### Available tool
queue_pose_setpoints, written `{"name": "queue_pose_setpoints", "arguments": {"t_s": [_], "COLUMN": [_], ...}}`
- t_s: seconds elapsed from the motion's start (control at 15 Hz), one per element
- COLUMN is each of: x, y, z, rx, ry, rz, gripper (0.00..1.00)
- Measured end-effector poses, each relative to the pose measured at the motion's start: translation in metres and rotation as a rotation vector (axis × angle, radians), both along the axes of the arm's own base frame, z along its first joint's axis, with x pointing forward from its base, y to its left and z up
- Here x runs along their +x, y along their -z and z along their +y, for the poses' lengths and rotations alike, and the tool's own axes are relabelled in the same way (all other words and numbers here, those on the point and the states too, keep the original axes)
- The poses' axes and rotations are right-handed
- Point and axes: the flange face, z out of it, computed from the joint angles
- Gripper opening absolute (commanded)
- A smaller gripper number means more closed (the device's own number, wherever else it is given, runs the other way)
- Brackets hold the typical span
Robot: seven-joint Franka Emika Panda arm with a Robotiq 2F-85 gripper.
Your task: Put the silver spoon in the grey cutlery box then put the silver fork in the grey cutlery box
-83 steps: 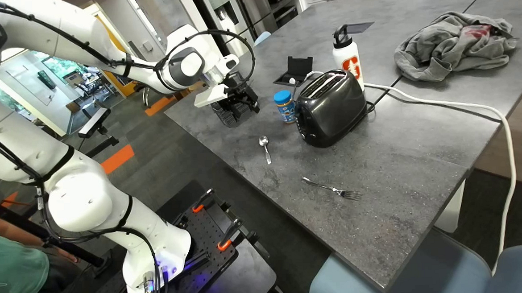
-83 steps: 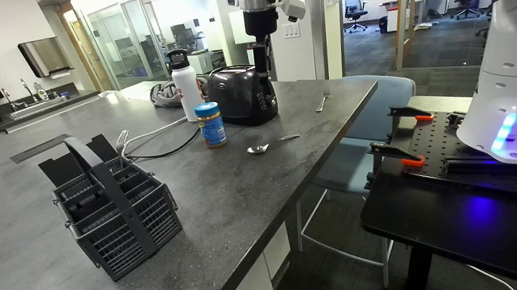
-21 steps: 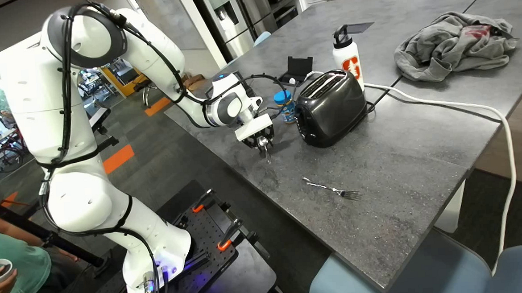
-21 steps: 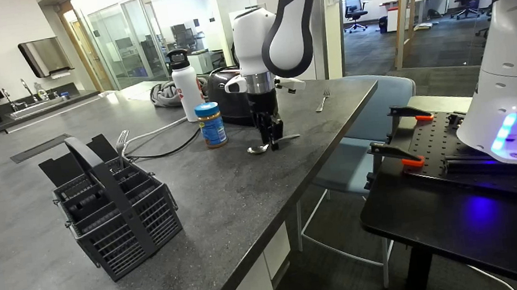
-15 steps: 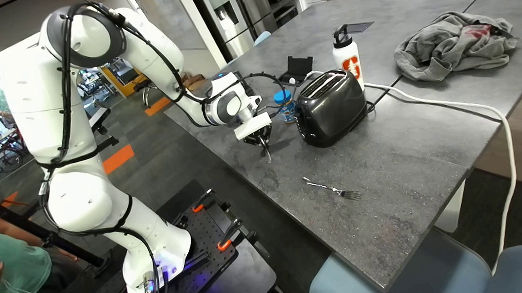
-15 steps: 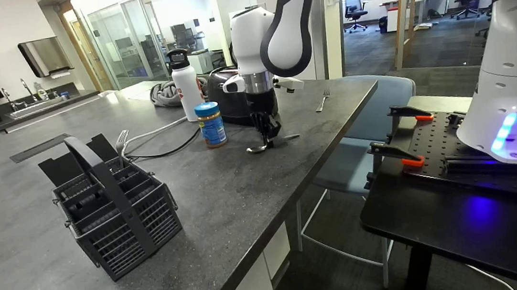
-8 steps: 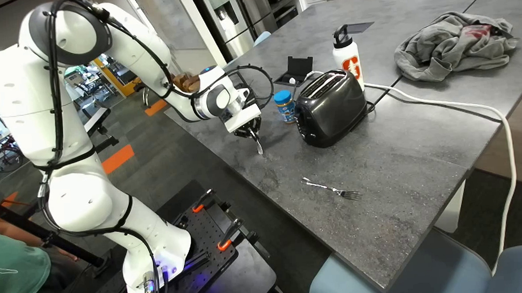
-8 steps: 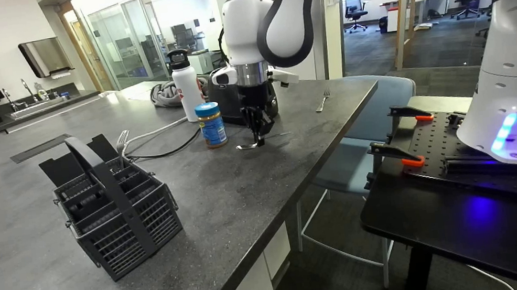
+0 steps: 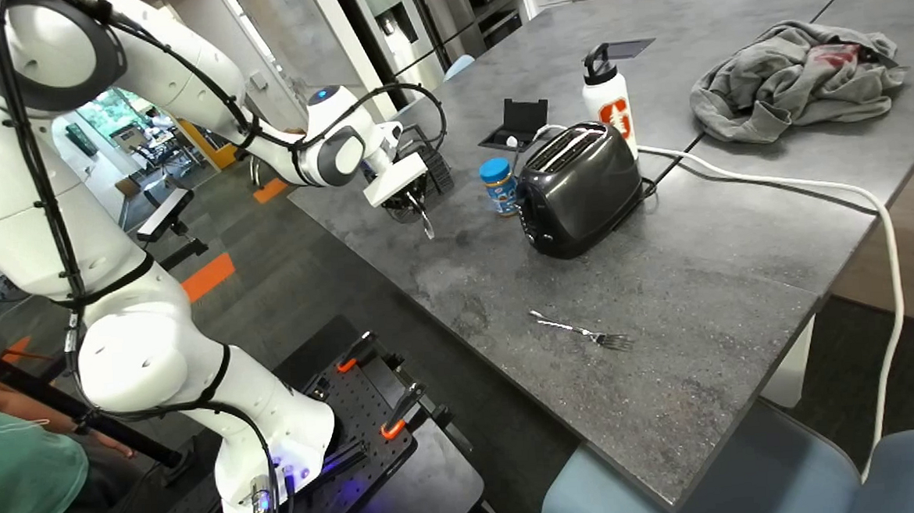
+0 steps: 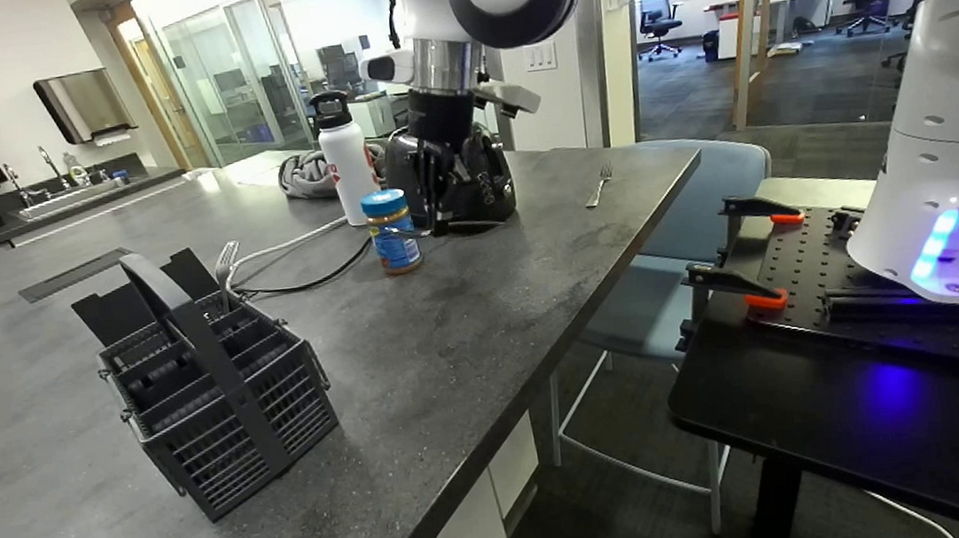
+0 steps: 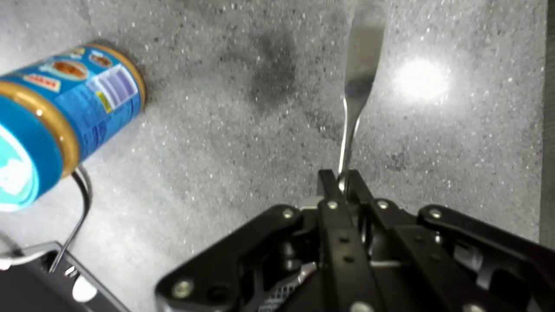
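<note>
The silver spoon (image 11: 364, 56) hangs above the table, held partway along its slim handle by my gripper (image 11: 342, 177). Its flat handle end points away in the wrist view; the bowl is hidden there behind the jaws. In an exterior view the spoon's bowl end (image 10: 406, 233) overlaps the jar, left of the gripper (image 10: 439, 227). The silver fork (image 9: 586, 332) lies flat near the table's front edge, well apart from the gripper, and shows in both exterior views. The grey cutlery box (image 10: 283, 432), slatted and divided, stands upright with its handle raised; in an exterior view the gripper partly covers it.
A blue-lidded jar (image 11: 95, 95) stands close to the spoon, with the black toaster (image 9: 579, 191) and white bottle (image 10: 351, 171) behind it. Another fork (image 10: 225, 264) stands upright in the box. A white cable (image 9: 773, 177) and a grey cloth (image 9: 792, 86) lie on the table.
The jaws have shut on the spoon, which lay on the table before. Gripper and spoon have risen and moved towards the cutlery box. The fork and box have stayed put.
</note>
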Motion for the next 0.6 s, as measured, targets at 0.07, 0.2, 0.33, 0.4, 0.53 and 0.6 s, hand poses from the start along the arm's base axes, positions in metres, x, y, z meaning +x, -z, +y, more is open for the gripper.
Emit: {"name": "queue_pose_setpoints", "arguments": {"t_s": [0.07,0.2,0.33,0.4,0.53,0.6], "x": [0.001,0.003,0.004,0.006,0.01,0.012], "y": [-0.007,-0.019,-0.031,-0.037,-0.047,-0.051], "z": [0.004,0.014,0.026,0.032,0.045,0.049], "rx": [0.029,0.073,0.109,0.128,0.178,0.202], "ry": [-0.023,-0.085,-0.154,-0.184,-0.235,-0.25], "rz": [-0.03,-0.094,-0.166,-0.2,-0.254,-0.265], "gripper": [0.02,0.02,0.02,0.02,0.08,0.08]}}
